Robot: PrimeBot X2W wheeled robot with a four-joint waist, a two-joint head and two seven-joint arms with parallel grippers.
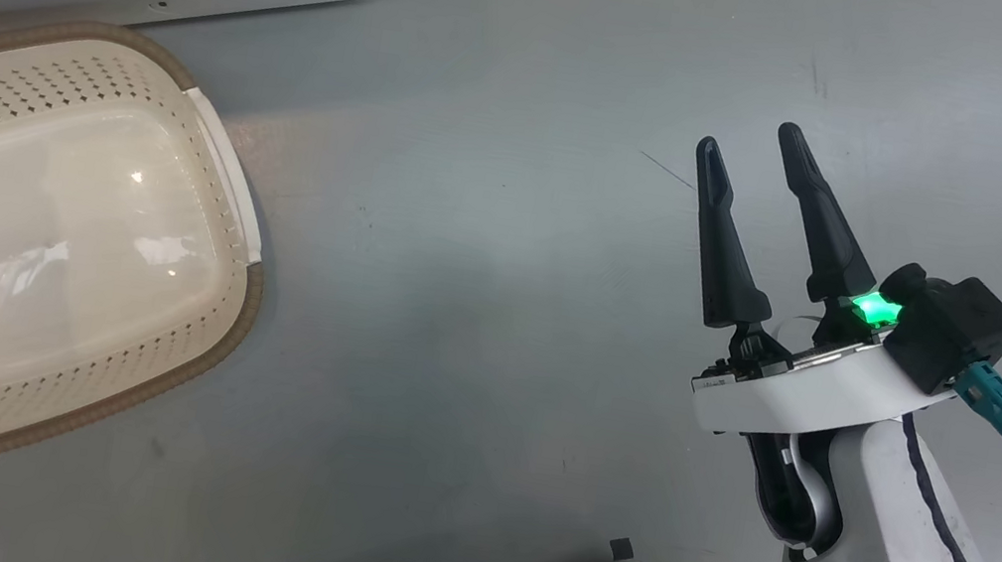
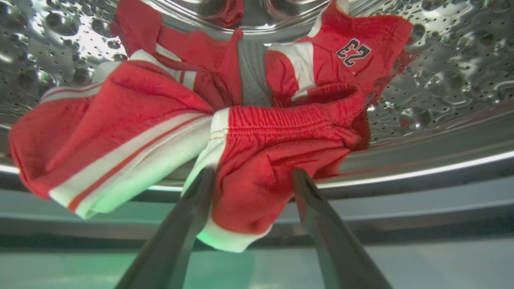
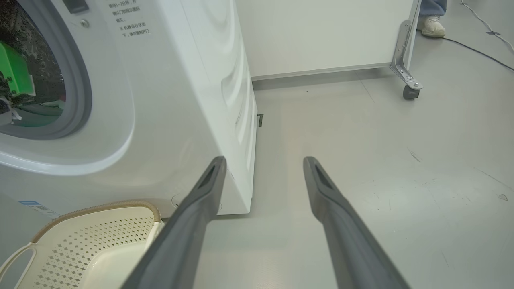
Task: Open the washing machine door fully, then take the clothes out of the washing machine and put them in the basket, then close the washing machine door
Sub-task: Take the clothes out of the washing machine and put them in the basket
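Between spread left jaws, the clothes (image 2: 273, 160), ungripped, on the drum lip (image 2: 421, 160); right jaws spread, empty.

The robot's right pincer (image 1: 752, 145) hangs low at the right of the head view, two dark fingers (image 1: 728, 247) spread and tilted up-left above a pale forearm (image 1: 901, 546), a green light (image 1: 874, 307) glowing at the wrist. The left pincer (image 2: 253, 172) gapes just as wide.

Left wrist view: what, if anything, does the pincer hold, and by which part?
Nothing: the open left pincer straddles a hanging fold of the red shorts.
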